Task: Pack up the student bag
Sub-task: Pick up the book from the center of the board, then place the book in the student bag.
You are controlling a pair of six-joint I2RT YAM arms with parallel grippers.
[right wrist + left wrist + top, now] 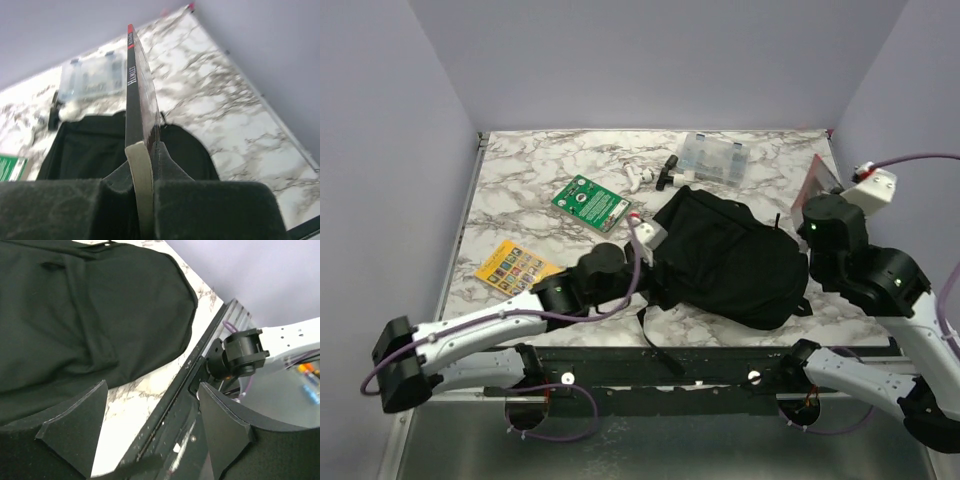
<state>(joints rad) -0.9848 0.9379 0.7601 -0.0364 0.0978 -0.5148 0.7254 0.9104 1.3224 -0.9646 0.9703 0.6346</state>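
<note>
Student bag (730, 258) lies flat on the marble surface (520, 170), centre-right, close to the near edge, w/ a strap trailing off toward the arm bases. L pincer (152, 390) is released: jaws wide, nothing btwn them, hanging just beside the bag's black fabric near the surface's front rail, no contact that I can make out. R pincer (145, 167) is clenched on a thin book (141, 85), held edge-up at the bag's right side, dark cover w/ a red tip, above the bag rather than in it. Progress, judged from the layout: early to mid. Can't tell if anything is already inside, and the bag's mouth isn't clearly visible from the top view. Plenty left out on the surface: green booklet (590, 203), yellow card (515, 268), clear compartment box (715, 160), plus a small white item (638, 178) and small black item (668, 172) near the box, all apart from the bag. Book looks like the item in hand for this step; it isn't in yet. Remaining work prob. incl. getting the opening held wide, feeding the book in, then the loose items.
</note>
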